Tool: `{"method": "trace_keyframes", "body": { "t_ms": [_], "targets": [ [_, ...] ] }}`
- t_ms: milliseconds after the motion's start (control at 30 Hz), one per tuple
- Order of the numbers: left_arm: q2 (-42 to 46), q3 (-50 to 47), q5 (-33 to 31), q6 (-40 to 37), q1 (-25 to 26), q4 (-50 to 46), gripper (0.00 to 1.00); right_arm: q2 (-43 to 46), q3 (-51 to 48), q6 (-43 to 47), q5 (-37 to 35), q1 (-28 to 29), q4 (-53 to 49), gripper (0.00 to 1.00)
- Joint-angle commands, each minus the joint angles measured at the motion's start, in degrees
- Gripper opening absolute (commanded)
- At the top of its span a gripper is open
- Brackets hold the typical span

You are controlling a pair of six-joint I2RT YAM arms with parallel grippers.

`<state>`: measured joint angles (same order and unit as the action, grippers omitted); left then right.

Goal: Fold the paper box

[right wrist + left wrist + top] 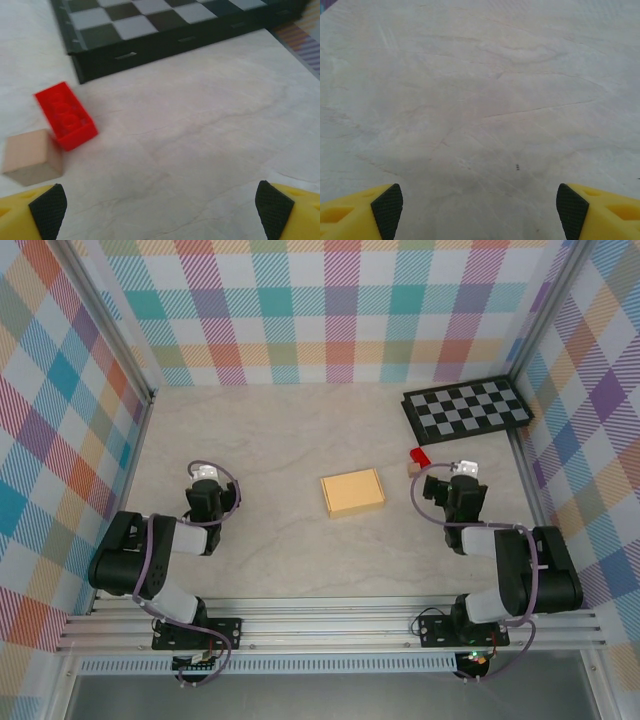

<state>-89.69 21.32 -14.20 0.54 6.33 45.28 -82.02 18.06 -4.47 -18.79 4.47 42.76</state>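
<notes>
Top external view: found the paper box flat on the bench, long axis left to right. Lay between left end effector and right end effector, somewhat nearer the latter, off to its left. Saw both spread wide, holding nothing.

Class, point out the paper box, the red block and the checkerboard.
paper box (352, 493), top view, its top face.
red block (66, 116), right wrist view, its upper face.
checkerboard (466, 407), top view, a central square.
</notes>
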Motion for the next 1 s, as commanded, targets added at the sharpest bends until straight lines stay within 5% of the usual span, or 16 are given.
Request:
{"method": "trace_keyframes", "body": {
  "t_ms": [0,33,133,967],
  "targets": [
    [-0.08,3.12,11.25,-2.28,-3.12,0.39,0.9,-2.04,-1.99,5.64,12.34,-0.25,14.72,1.0],
    [-0.28,2.92,13.85,-1.59,-4.34,1.16,1.0,-4.33,-0.78,6.96,14.86,-0.26,14.66,1.0],
    [-0.15,3.02,13.8,-1.77,-4.27,0.76,1.0,-5.63,4.21,5.66,21.89,-3.23,7.02,1.0],
    [-0.24,3.49,10.81,-2.51,-2.64,-0.07,1.0,-5.52,6.02,3.72,20.98,-4.69,2.69,1.0]
  ]
}}
